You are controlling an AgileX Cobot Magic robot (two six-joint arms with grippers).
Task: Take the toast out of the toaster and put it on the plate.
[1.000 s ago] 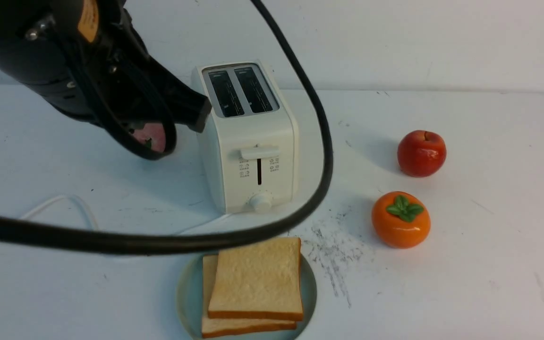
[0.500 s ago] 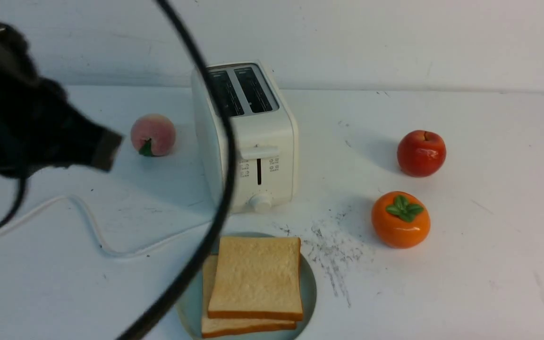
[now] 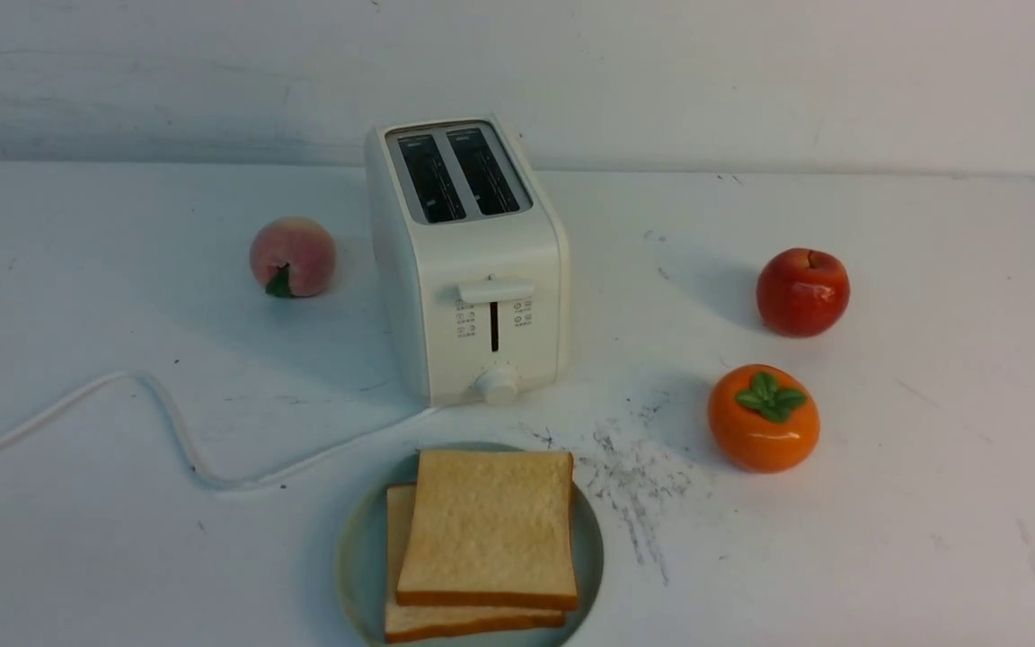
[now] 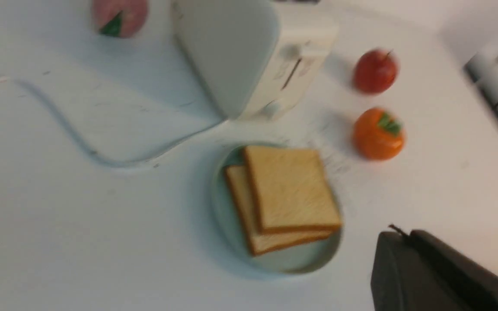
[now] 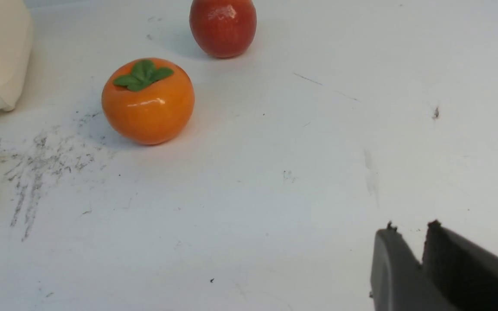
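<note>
The cream-white toaster (image 3: 468, 261) stands mid-table, both top slots dark with no toast showing in them. In front of it, two toast slices (image 3: 486, 530) lie stacked on the pale blue-green plate (image 3: 353, 562). Neither arm shows in the front view. The left wrist view looks down on the toaster (image 4: 231, 52), the toast (image 4: 290, 185) and the plate (image 4: 275, 261); my left gripper (image 4: 400, 235) is shut and empty, beside the plate. My right gripper (image 5: 411, 226) hangs over bare table with a narrow gap between its fingertips and nothing in it.
A peach (image 3: 292, 256) sits left of the toaster. On the right are a red apple (image 3: 802, 292) and an orange persimmon (image 3: 763, 418). The white cord (image 3: 167, 422) snakes from the toaster to the table's left edge. Grey scuff marks lie right of the plate.
The left arm and its black cable, which reached past the toaster a second ago, have swung off to the left and out of the front view, uncovering the peach.
</note>
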